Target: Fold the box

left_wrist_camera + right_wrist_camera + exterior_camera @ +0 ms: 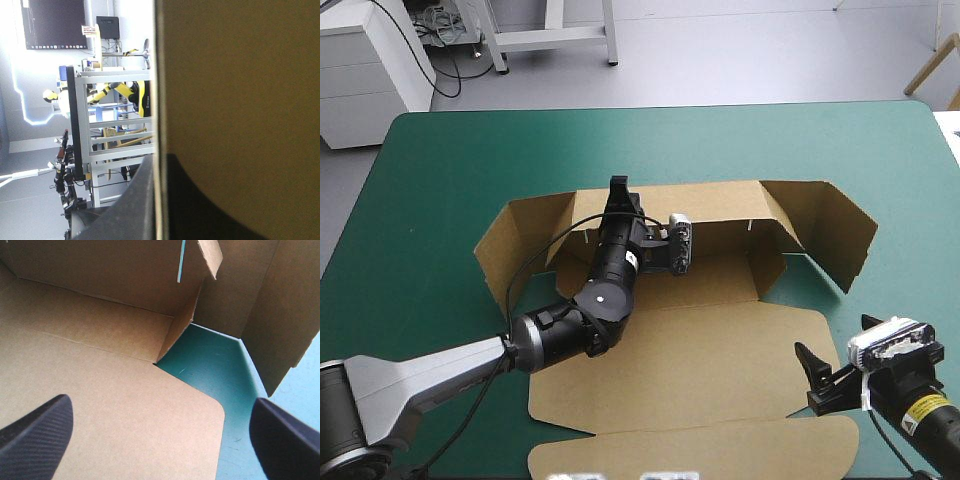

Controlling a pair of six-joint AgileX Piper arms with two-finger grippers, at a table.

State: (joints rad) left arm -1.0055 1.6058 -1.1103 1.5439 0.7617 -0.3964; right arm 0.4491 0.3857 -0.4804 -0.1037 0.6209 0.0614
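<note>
At far wall of box (pixel 700 340), left hand (pixel 618 186).

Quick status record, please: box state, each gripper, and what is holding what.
box: partly folded, open
far wall: raised
near panel: flat on the teal-green cover
left gripper: shut on the far wall's top edge
right gripper: open, holding nothing, over the near panel's right corner
</note>
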